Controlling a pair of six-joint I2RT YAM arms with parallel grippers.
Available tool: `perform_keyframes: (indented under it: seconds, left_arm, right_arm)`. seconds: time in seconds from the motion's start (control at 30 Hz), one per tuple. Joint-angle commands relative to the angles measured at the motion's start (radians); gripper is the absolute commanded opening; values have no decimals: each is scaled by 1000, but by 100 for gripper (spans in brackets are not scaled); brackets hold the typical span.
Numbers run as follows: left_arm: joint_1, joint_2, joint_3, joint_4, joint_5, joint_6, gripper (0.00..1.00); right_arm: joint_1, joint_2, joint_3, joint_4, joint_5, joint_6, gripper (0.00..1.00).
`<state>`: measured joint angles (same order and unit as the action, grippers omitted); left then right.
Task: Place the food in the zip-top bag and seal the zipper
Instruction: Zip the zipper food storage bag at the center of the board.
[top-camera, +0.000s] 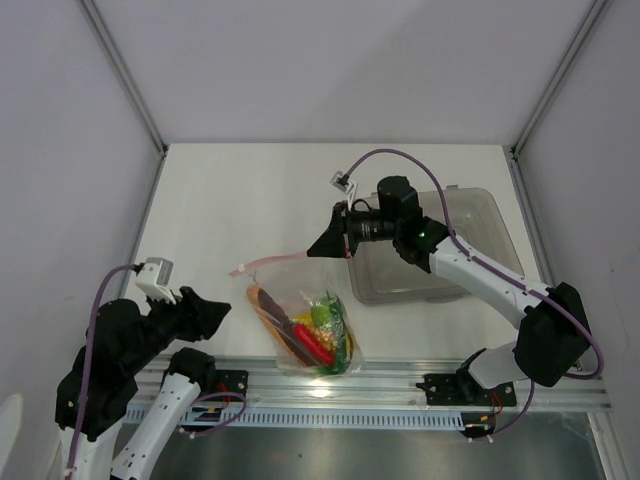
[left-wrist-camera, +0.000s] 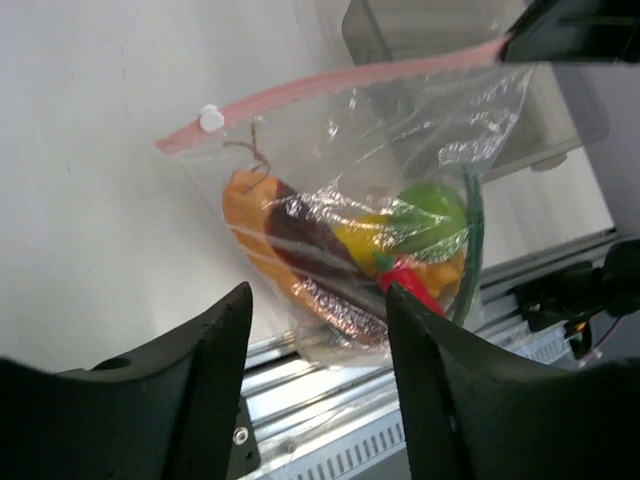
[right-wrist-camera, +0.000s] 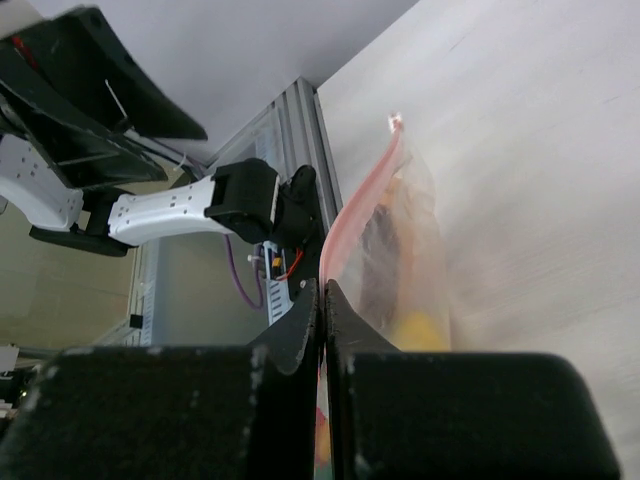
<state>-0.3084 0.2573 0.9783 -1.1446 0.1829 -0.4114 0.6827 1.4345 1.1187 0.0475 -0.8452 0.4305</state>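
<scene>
The right end effector (top-camera: 325, 243) was clenched on one end of the pinkish-red zipper (left-wrist-camera: 340, 78). It held the mouth of the zip-top bag (top-camera: 290, 285) raised and taut, probably so the strip could be pressed shut. The left end effector (left-wrist-camera: 318, 300) stood released and empty at lower left. The clear, crinkly pouch hung mid-frame in the air above the white counter (top-camera: 230, 200), with glossy toy food (top-camera: 312, 338) bunched inside.

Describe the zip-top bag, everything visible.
The zip-top bag is a clear, crinkly plastic pouch with a pinkish-red zipper along its mouth and a white tab at one end. Orange, purple, yellow, green and red toy food sits inside. The right pincer is shut on the zipper's other end; the bag's bottom hangs in the air.
</scene>
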Motion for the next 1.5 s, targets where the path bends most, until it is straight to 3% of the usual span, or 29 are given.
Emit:
perform_keyframes:
  seconds: [0.0, 0.13, 0.33, 0.6, 0.8, 1.0, 1.17, 1.33, 1.47]
  left_arm:
    - [-5, 23, 25, 131, -43, -13, 60]
    - [-6, 74, 30, 204, -23, 23, 73]
    - [-5, 167, 36, 249, -20, 66, 84]
    - [-5, 134, 28, 376, 67, 169, 86]
    - [-5, 157, 37, 379, 277, 308, 84]
    - [-5, 159, 7, 347, 283, 405, 80]
    - [-5, 88, -84, 420, 332, 336, 76]
    - [-8, -21, -186, 509, 437, 165, 72]
    - [-6, -70, -193, 467, 418, 99, 72]
  right_arm:
    - [28, -55, 47, -41, -11, -24, 0]
    - [41, -111, 33, -43, -31, -10, 0]
    - [78, -187, 27, -93, -46, 8, 0]
    - [81, -269, 23, -173, -80, -16, 0]
    - [83, -324, 10, -209, -109, -35, 0]
    - [83, -358, -5, -219, -120, -33, 0]
    - [80, -365, -7, -224, -115, -32, 0]
    - [69, -367, -7, -224, -121, -26, 0]
    - [54, -368, -5, -222, -135, -18, 0]
